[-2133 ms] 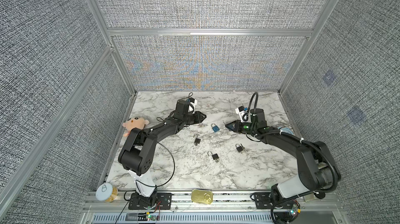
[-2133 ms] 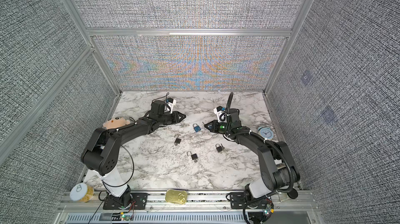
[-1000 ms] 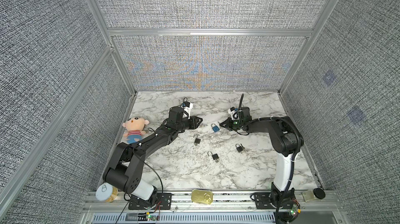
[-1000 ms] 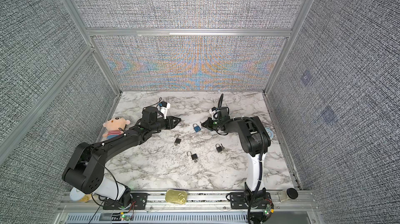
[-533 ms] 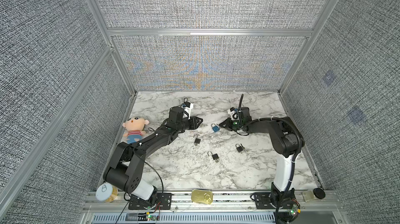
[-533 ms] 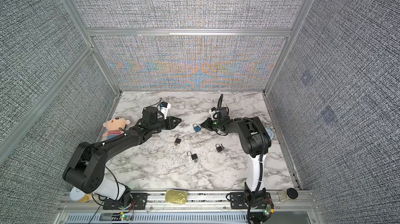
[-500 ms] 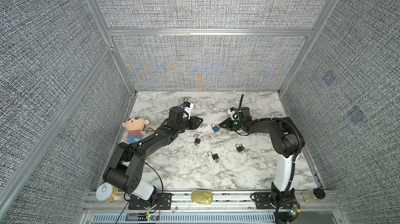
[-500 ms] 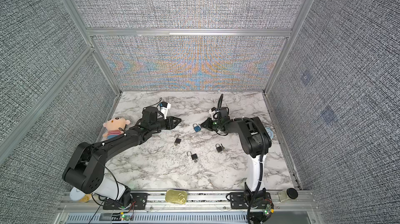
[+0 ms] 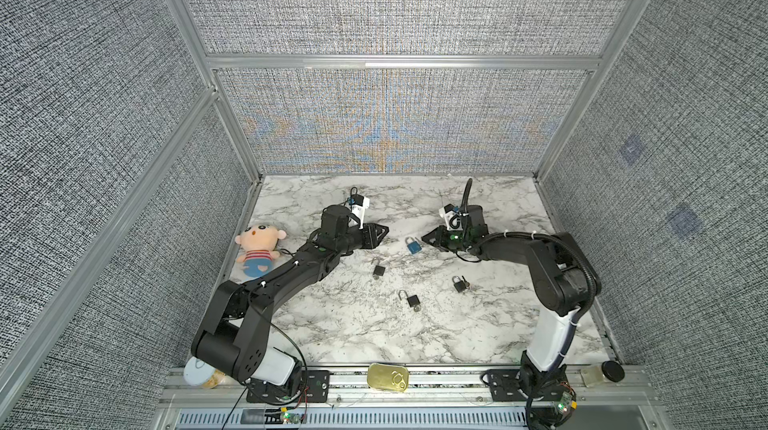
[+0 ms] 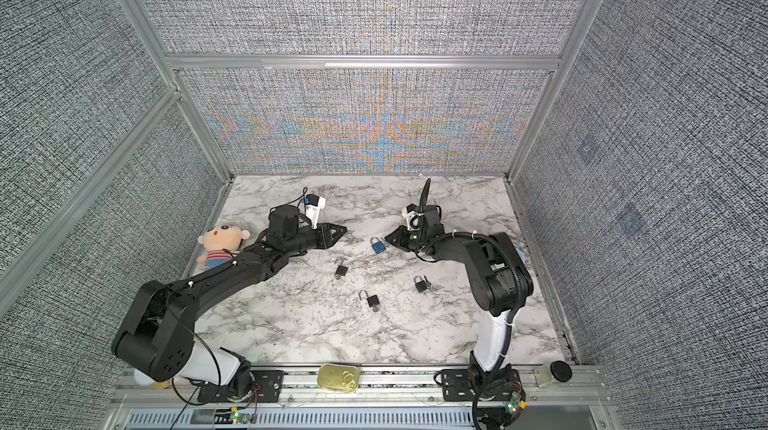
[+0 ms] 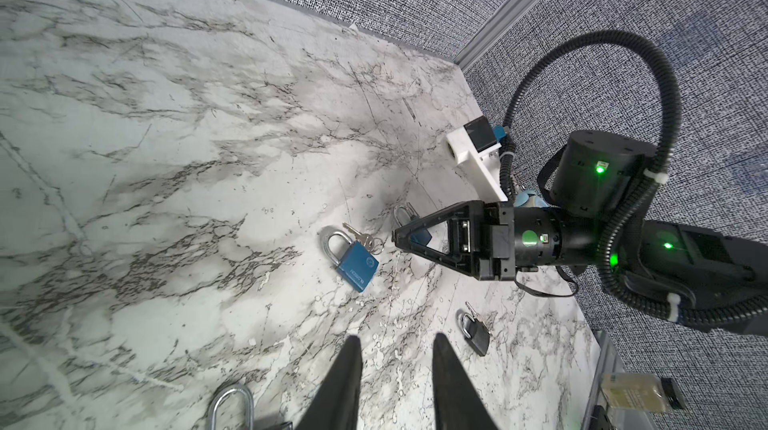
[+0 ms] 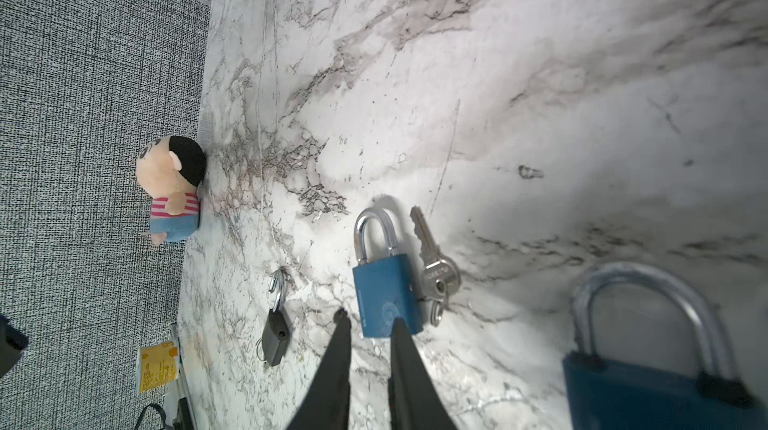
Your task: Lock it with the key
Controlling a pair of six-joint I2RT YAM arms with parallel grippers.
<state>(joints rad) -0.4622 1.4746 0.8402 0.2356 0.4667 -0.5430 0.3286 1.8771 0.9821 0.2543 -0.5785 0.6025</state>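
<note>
1. The blue padlock (image 9: 413, 245) is lying flat on the marble desk (image 9: 415, 344), in its back half, between the two grippers.
2. The key (image 12: 434, 265), on a small ring, is lying flat just beside the padlock's body, with its blade running alongside the shackle.
3. The right gripper (image 12: 369, 319) is hovering low at the padlock's bottom end. Its fingers are standing slightly apart with a narrow gap between them and are gripping nothing.
4. The left gripper (image 11: 397, 340) is pointing at the padlock from the opposite side, near it but clear of it. Its fingers are standing apart and holding nothing.
5. A second blue padlock (image 12: 648, 386) is lying close under the right wrist.
6. Three black padlocks are lying nearer the front of the desk — one (image 9: 378, 270) on the left, one (image 9: 412, 300) in the middle, one (image 9: 459, 283) on the right.
7. A doll (image 9: 257, 249) is lying at the desk's left edge, beside the left arm.
</note>
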